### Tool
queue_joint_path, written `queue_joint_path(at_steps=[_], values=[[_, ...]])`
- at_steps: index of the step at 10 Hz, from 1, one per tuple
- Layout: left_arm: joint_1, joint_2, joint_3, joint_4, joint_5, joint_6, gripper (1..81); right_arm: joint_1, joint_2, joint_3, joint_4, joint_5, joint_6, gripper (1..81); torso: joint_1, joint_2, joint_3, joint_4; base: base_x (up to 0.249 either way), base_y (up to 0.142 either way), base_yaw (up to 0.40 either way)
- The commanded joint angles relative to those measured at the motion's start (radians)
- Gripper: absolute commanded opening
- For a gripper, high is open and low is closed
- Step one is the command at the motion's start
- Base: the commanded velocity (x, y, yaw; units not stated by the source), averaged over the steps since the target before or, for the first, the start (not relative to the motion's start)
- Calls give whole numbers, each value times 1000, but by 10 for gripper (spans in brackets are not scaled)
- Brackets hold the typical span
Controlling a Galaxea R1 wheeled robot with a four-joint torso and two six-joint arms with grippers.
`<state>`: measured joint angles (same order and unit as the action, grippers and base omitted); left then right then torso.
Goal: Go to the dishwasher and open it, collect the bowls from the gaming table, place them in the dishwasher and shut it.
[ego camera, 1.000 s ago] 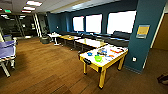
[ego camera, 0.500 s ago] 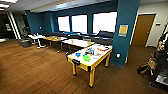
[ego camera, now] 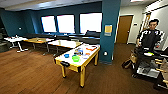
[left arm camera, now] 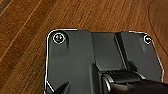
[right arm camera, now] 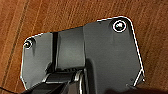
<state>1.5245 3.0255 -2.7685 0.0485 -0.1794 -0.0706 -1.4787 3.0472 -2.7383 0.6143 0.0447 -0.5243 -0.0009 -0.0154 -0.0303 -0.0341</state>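
Guessing those bowls [ego camera: 75,58] mid-frame on the tabletop [ego camera: 65,61] are light, slick plastic, grab by the rim; hand state: can't tell.

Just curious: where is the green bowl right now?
In the head view, the green bowl sits on the yellow-edged table, beside a blue bowl.

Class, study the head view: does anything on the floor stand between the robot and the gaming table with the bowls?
Nothing visible does. The gaming table stands ahead on open wooden floor, with a green bowl and a blue bowl on top. The person and a cart are off to the right, and the blue pillar lies behind the table.
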Motion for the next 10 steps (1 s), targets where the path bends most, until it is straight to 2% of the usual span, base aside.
queue_joint_path(at_steps=[1,3,10], values=[[-49,-2,-3,7,43,8,811,62,8,5,-1,-63,-5,811,1,0,0,0,76,-242,0],[-48,0,-3,8,43,8,811,62,9,5,-1,-63,-5,811,1,0,0,0,38,-146,0],[-48,1,-3,8,40,8,811,62,11,3,-1,-63,-3,811,1,0,0,0,9,0,0]])
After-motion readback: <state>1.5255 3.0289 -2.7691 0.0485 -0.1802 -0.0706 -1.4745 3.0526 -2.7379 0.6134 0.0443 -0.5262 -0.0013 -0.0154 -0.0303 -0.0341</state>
